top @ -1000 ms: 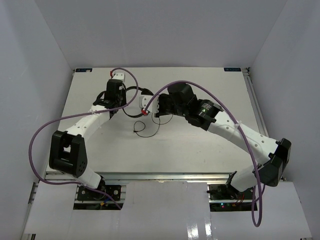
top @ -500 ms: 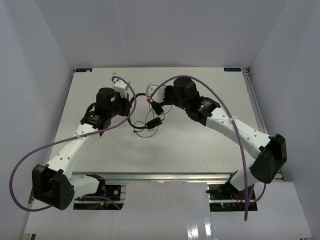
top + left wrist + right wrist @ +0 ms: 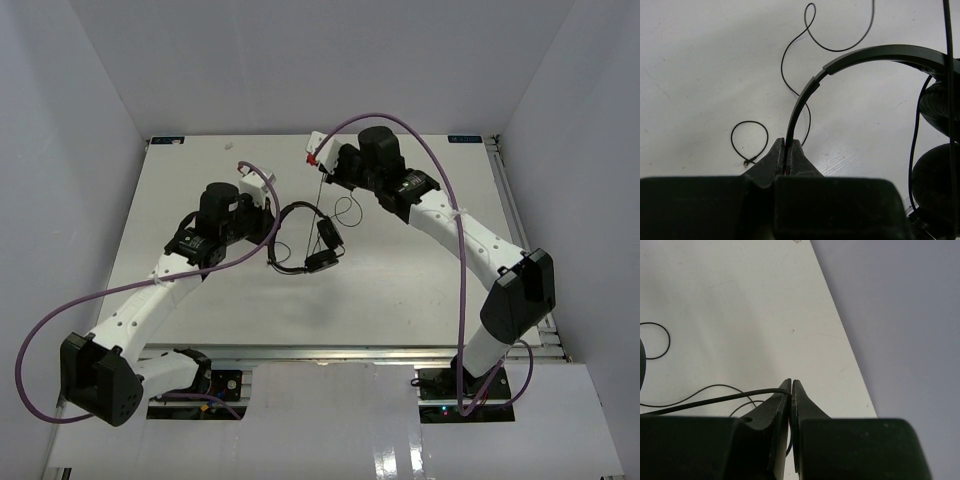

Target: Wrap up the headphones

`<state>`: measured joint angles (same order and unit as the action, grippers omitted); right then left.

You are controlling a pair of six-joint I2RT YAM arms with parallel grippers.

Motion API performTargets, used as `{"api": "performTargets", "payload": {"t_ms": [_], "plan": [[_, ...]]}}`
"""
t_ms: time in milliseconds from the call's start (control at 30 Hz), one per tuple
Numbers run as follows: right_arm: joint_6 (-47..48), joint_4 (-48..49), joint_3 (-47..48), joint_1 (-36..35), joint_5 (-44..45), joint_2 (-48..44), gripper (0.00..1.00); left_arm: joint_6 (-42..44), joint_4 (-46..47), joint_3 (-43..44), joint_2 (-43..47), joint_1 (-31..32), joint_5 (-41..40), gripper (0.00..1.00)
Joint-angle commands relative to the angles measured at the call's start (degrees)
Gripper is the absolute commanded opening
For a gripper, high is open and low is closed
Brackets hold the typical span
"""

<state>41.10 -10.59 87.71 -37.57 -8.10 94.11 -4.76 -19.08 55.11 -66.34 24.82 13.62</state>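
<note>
from above, the headphones (image 3: 318, 250) are at the middle of the counter (image 3: 400, 285); the left gripper (image 3: 272, 222) anchors them while the far-stretched right gripper (image 3: 322, 168) holds the cord (image 3: 323, 195) taut, probably for winding. left wrist: the gripper is clamped on the headband (image 3: 807, 97). right wrist: the gripper is pinched on the cord.

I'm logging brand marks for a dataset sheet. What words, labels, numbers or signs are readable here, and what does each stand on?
No text can be read in any view.
On the headphones: no brand mark shows on the headband or earcups.
On the left gripper and right gripper: plain black fingers, no lettering.
Two blue tags at the far corners of the table: too small to read.
</note>
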Motion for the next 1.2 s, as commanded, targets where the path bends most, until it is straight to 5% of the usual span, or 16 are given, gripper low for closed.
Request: {"api": "performTargets", "payload": {"t_ms": [0,233,533,767,1000,1167], "plan": [[-9.7,2.2,-0.7,4.6,-12.4,-0.3,0.08,-4.0,0.5,5.4,3.5,0.3,3.1,0.00],[-28.2,18.4,-9.3,8.7,-43.7,0.9,0.11,-11.2,-1.3,14.6,1.9,0.3,4.3,0.00],[-66.4,58.2,-11.3,5.4,-54.3,12.5,0.18,-17.7,-8.4,33.3,-2.6,0.4,3.3,0.00],[-90.7,87.0,-13.3,1.2,-55.2,18.4,0.23,-18.3,-14.2,42.0,-4.9,0.4,-6.6,0.00],[-95.9,95.7,-19.1,-0.6,-53.7,16.2,0.23,-18.0,-16.6,47.9,-8.2,0.4,-8.4,0.00],[-79.4,75.1,-20.8,0.0,-53.4,10.9,0.41,-17.6,-17.4,50.3,-9.4,0.4,-9.3,0.00]]}}
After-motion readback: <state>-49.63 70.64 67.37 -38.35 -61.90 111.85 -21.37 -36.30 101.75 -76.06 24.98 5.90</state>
